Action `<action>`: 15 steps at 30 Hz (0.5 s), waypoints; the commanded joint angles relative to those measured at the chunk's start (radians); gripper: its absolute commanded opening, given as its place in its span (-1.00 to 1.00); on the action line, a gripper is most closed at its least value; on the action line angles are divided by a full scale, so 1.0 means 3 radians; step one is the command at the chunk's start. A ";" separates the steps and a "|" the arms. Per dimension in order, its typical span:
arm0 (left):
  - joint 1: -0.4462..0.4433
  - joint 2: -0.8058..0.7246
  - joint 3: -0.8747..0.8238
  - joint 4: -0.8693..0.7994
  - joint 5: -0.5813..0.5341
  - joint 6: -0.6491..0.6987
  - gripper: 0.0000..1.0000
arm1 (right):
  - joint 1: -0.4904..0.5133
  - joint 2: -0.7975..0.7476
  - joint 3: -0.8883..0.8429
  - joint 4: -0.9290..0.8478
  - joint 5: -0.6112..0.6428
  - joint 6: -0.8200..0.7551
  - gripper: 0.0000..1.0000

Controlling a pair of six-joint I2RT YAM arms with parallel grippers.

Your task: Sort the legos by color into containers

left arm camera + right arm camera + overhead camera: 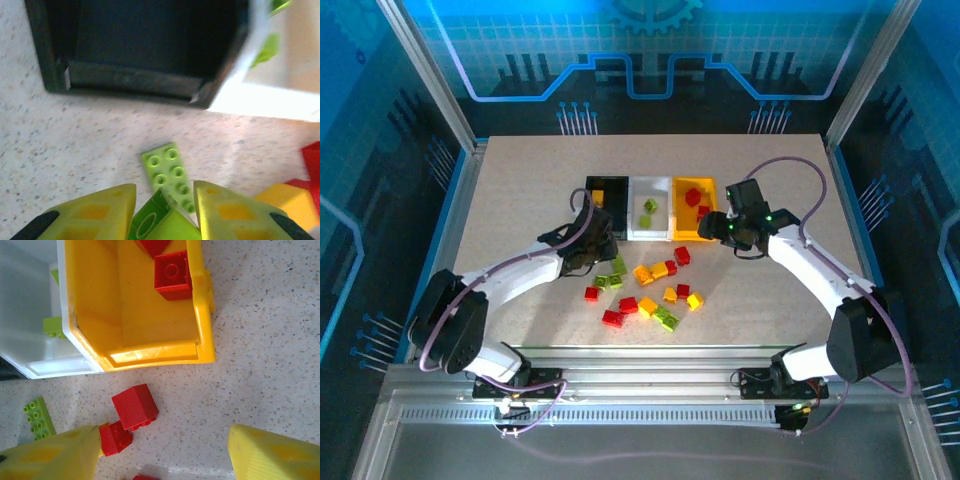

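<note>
Lower centre of the left wrist view: we see a lime green lego (152,225) pinched in the closed left gripper (164,200), below the black bin (135,82). Overhead, loose legos (645,292) lie mid-frame under the white bin (640,228). The right gripper (164,440) hangs spread wide beside the yellow-orange bin (160,352), which contains red legos (172,275).

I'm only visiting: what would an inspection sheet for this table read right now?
Surface: pale speckled table.
Job's things: black bin, white bin holding green, yellow bin holding red, side by side; loose legos in front.
Clutter: nothing seen.
Hands: left hand shut on a green lego; right hand open by the yellow bin.
Cables: a purple cable loops along each arm.
Surroundings: blue panels, metal frame.
</note>
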 commanded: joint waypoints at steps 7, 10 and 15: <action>-0.0156 0.0854 0.1276 -0.0003 -0.0219 0.0330 -0.45 | -0.0056 -0.0090 -0.0117 0.0027 -0.0041 0.0065 0.38; -0.0156 0.1304 0.1735 -0.0130 -0.0311 0.0456 -0.44 | -0.0066 -0.0098 -0.0131 0.0013 -0.0051 0.0053 0.38; -0.0160 0.1802 0.2271 -0.0233 -0.0336 0.0516 -0.40 | -0.0083 -0.0134 -0.0162 -0.0002 -0.0061 0.0038 0.39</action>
